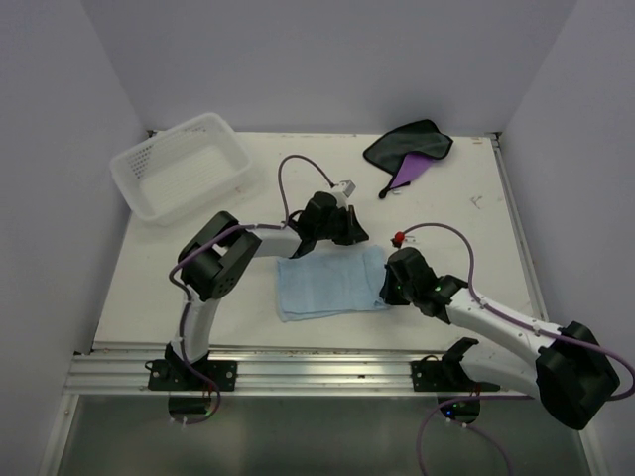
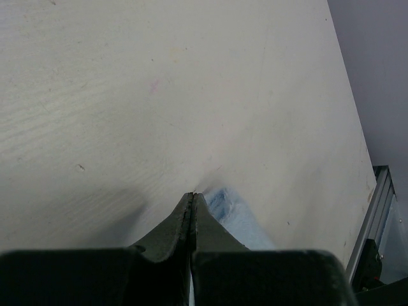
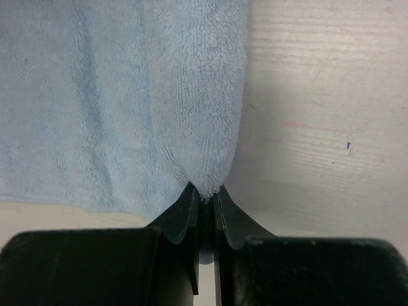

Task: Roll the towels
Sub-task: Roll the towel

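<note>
The soft, floppy light blue towel [image 1: 327, 283] lies flat at centre. The right tool [image 3: 205, 194] pinches its right edge, a good hold I think. The left tool [image 2: 192, 197] is closed at its upper edge. The purple towel [image 1: 412, 149] lies upper right.

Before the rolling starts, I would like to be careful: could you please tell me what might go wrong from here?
The right pincer nips only a small fold at the edge of the light blue towel, so it may slip free. The left pincer shows just a sliver of towel at its shut tips; with no hold there, the roll could skew.
</note>
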`<state>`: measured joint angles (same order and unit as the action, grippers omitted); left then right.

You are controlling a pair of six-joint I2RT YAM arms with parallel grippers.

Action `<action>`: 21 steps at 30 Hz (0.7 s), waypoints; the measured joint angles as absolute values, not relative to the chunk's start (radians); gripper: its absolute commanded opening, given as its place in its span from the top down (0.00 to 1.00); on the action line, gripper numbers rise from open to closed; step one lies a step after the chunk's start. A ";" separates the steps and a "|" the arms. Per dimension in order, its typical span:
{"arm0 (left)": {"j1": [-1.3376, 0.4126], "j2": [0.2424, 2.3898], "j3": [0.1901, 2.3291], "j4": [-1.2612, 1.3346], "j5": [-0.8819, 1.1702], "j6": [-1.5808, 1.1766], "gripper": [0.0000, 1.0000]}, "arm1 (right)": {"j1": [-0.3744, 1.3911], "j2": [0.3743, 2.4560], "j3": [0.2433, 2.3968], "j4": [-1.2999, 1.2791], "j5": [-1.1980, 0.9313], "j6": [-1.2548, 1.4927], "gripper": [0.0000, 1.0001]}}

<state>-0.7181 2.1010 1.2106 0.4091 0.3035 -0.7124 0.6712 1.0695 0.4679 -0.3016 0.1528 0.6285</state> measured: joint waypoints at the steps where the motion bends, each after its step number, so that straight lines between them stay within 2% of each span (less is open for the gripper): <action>1: -0.718 2.099 1.205 0.409 0.303 -0.712 1.00 | 0.674 1.066 0.479 -0.319 0.165 0.625 0.99; 21: -0.670 1.892 1.047 0.400 0.298 -0.693 1.00 | 0.832 1.127 0.635 -0.531 0.436 0.542 0.99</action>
